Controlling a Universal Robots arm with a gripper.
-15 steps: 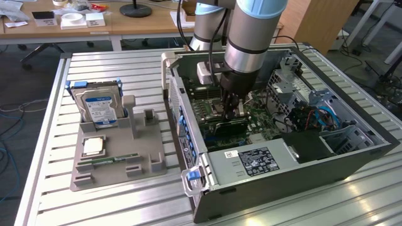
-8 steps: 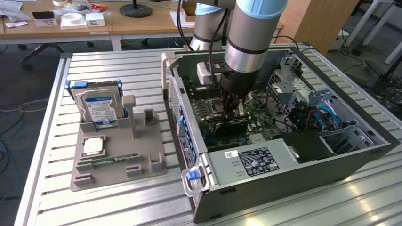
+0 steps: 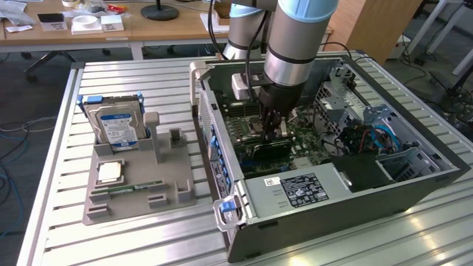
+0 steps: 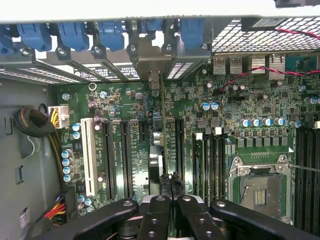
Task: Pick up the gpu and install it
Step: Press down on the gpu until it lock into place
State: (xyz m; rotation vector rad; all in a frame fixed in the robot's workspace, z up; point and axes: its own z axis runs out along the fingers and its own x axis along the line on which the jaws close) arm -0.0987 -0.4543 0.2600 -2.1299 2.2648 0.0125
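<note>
The gpu is a thin dark card standing on edge over the green motherboard inside the open computer case. My gripper reaches down into the case and is shut near the card's upper edge. In the wrist view the gpu appears edge-on as a narrow line between the expansion slots, and its silvery bracket lies against the slot openings in the case's rear wall. The gripper has its black fingertips pressed together. Whether the card sits fully in its slot cannot be told.
A grey parts holder on the exterior view's left carries a blue-labelled hard drive, a square processor and a green memory stick. The power supply, drive cage and loose cables crowd the case.
</note>
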